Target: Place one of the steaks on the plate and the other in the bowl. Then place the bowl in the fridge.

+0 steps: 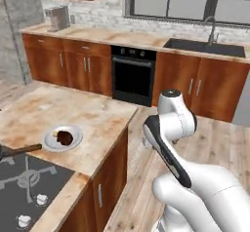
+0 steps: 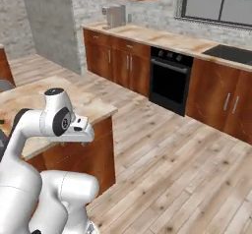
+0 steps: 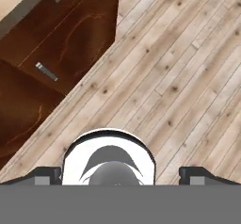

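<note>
On the island counter [image 1: 93,119] lies a pale round plate [image 1: 49,145], and one dark red steak [image 1: 64,138] rests on it. My arm is folded up beside the island's right edge, off to the right of the plate. My gripper [image 3: 121,176] points down at the wooden floor, open, with its dark fingertips [image 3: 47,175] far apart and nothing between them. The bowl and the fridge are out of view.
A black stovetop [image 1: 29,182] fills the island's near left corner, and a dark pan handle [image 1: 22,150] reaches in beside the plate. The brown island cabinet [image 3: 61,44] stands close to my hand. A black oven [image 1: 133,75] and a sink [image 1: 205,47] line the back wall.
</note>
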